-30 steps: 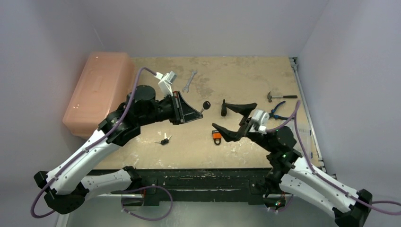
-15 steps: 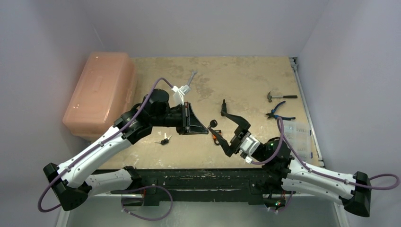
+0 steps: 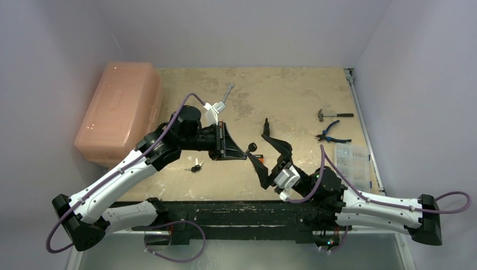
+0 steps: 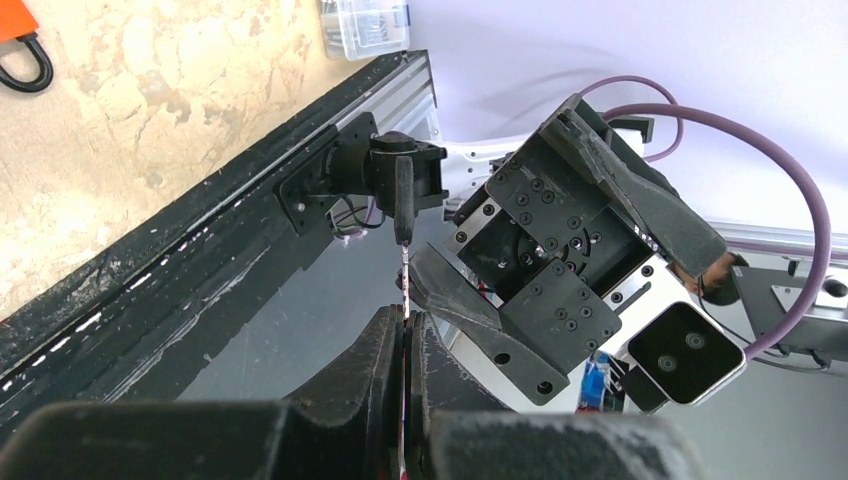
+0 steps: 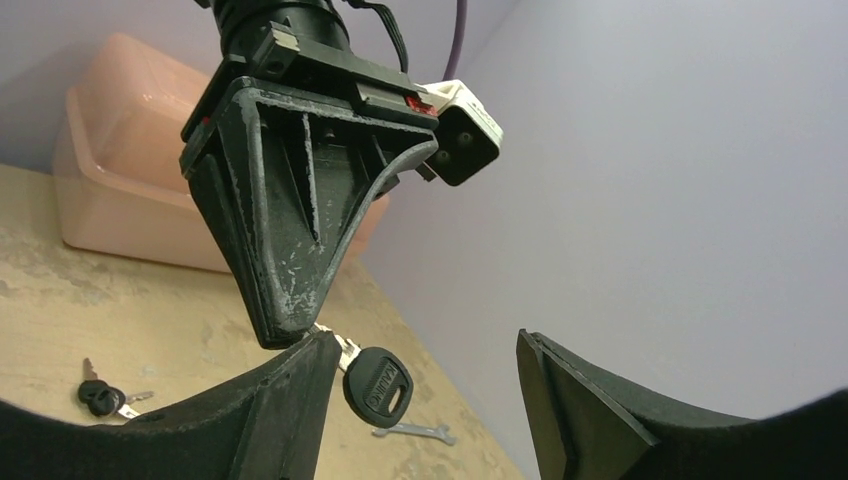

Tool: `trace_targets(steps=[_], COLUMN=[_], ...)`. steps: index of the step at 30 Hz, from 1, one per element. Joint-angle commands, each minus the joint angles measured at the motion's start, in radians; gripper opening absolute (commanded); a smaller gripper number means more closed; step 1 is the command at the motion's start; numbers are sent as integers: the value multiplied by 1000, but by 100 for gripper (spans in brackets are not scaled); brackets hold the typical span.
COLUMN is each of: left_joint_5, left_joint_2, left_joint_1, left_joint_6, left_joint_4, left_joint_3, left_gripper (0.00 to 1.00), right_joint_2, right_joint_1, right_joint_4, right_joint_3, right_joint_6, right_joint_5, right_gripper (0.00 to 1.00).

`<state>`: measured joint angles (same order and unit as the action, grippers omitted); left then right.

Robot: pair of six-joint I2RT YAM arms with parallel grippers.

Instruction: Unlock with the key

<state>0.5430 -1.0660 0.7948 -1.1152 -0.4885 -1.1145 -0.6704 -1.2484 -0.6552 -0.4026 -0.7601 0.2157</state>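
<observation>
**Left gripper pinches the key, head out toward the spread right gripper**

Our left gripper is clamped on the blade of the key, held in the air above the table near its front edge. We see the key's long axis slanting off at an angle from the fingertips. Part of the blade shows beyond them and the black head points away, toward our right arm. Our right gripper faces it with its jaws spread wide. The head sits in the gap close to one finger, and we cannot tell whether it touches.

A pink lidded bin lies at the table's left edge, and a clear parts box rests at the right edge. In the left wrist view the orange padlock lies on the table with its black shackle showing. A spare bunch of keys lies beside the left arm. Raised lettering crosses the key's head, but we cannot read it.
</observation>
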Motion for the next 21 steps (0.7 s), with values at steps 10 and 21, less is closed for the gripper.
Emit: trace_targets(steps=[10,21], left_joint_5=[50,46], left_joint_2=[7,9], left_joint_1=[1,0], left_joint_6=[7,9], left_joint_4=[-16,-18], left_joint_3=[-98,-100], left_gripper=[0,0], right_joint_2=[-12,-51], right_joint_1=[-15,-43], right_joint_4=[97,51], right_joint_3=[-17,-7], right_joint_6=[-64,-111], right_joint_5=[109,168], right_gripper=[74,71])
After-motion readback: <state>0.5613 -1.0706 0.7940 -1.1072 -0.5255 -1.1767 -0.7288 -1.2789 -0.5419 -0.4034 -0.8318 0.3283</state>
